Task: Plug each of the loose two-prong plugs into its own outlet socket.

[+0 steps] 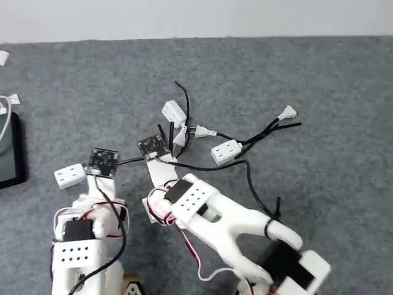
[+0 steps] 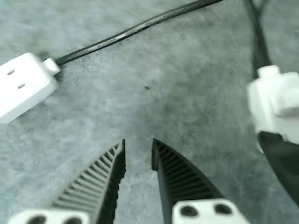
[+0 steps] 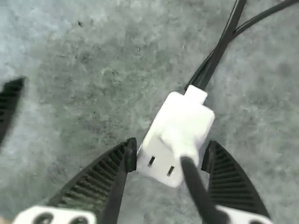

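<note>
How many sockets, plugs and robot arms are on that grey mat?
Outlet sockets: 4
Two-prong plugs: 4 that I can make out
Robot arms: 2
Total: 10

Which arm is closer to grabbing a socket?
Right. The right gripper is open around a white socket; the left gripper hangs over bare carpet, another socket off to its side.
</note>
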